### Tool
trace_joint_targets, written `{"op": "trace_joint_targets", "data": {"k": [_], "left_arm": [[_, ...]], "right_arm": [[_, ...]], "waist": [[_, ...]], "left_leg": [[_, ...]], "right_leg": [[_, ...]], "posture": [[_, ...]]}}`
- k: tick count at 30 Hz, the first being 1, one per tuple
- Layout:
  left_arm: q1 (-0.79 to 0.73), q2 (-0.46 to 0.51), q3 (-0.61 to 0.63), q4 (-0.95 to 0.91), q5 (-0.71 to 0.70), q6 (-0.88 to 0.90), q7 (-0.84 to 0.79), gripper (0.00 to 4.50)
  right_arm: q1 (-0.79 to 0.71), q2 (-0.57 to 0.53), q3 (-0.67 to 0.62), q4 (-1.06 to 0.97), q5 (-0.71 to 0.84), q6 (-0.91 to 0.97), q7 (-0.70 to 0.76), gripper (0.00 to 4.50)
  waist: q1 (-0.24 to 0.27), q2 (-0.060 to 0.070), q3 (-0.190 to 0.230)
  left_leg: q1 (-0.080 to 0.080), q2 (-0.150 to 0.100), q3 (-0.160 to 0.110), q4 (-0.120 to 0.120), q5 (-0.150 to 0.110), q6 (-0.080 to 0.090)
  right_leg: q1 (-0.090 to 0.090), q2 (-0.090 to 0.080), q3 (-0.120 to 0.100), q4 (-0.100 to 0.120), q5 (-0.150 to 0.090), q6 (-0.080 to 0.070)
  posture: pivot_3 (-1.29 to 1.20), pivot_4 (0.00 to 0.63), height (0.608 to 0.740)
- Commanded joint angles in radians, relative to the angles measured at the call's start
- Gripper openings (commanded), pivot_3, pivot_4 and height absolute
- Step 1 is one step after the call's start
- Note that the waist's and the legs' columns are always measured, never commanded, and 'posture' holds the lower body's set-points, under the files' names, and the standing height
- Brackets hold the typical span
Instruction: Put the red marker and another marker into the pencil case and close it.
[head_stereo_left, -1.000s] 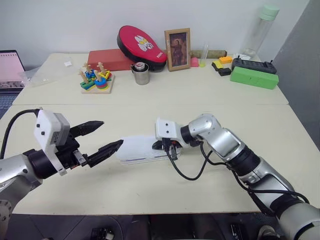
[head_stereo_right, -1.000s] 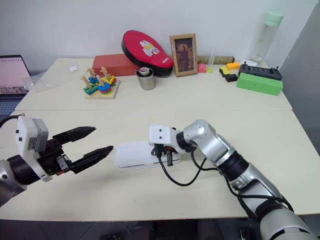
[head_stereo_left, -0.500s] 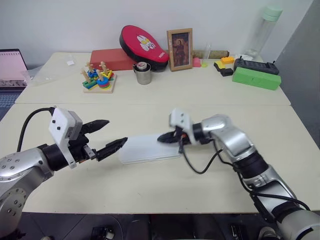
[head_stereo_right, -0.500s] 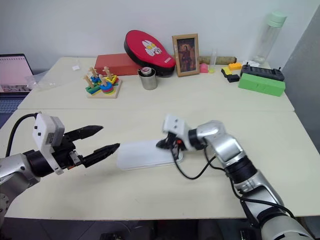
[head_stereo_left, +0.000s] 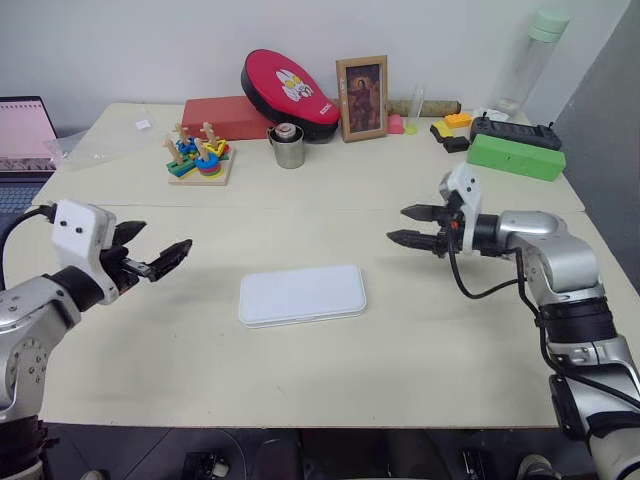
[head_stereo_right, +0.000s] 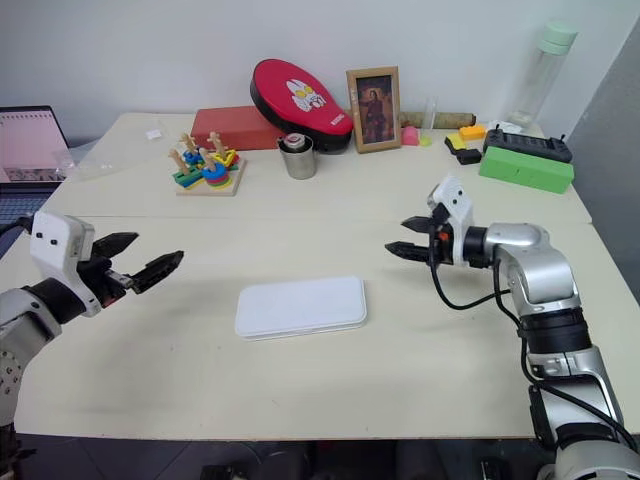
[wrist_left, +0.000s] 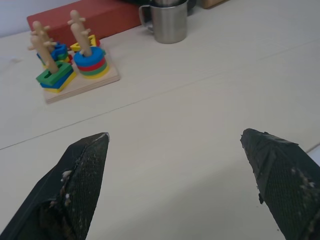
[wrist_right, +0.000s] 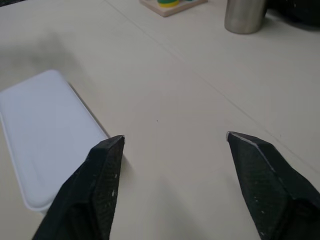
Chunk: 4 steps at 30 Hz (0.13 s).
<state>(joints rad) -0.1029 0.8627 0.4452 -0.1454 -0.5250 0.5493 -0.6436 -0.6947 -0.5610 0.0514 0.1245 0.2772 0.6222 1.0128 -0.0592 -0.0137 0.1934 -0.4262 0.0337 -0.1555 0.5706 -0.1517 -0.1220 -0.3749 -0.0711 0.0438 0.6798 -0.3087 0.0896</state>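
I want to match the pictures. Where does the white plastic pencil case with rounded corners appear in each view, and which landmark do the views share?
Left eye view: white plastic pencil case, shut, lies flat at lower centre on the table.
Right eye view: same case, lower centre.
Left wrist view: I cannot pick it out with certainty.
Right wrist view: case beside the right gripper, whose fingers stand apart.
Shared landmark: steel cup, also.
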Motion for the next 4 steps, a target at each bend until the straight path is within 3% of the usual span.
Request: {"op": "trace_joint_targets", "data": {"k": [1, 4], "left_arm": [[-0.048, 0.024, -0.007, 0.077, 0.048, -0.065, -0.028, 4.5], [-0.059, 0.032, -0.028, 0.122, 0.084, -0.086, -0.045, 4.5]], "right_arm": [[0.03, -0.048, -0.051, -0.063, 0.025, 0.017, -0.016, 4.42], [0.053, -0.065, -0.067, -0.091, 0.039, 0.036, -0.032, 4.47]], "waist": [[0.002, 0.0, 0.0], [0.002, 0.0, 0.0]], "left_leg": [[0.0, 0.0, 0.0, 0.0, 0.0, 0.0], [0.0, 0.0, 0.0, 0.0, 0.0, 0.0]], "right_leg": [[0.0, 0.0, 0.0, 0.0, 0.0, 0.0], [0.0, 0.0, 0.0, 0.0, 0.0, 0.0]], "posture": [[0.0, 0.15, 0.74], [0.0, 0.15, 0.74]]}}
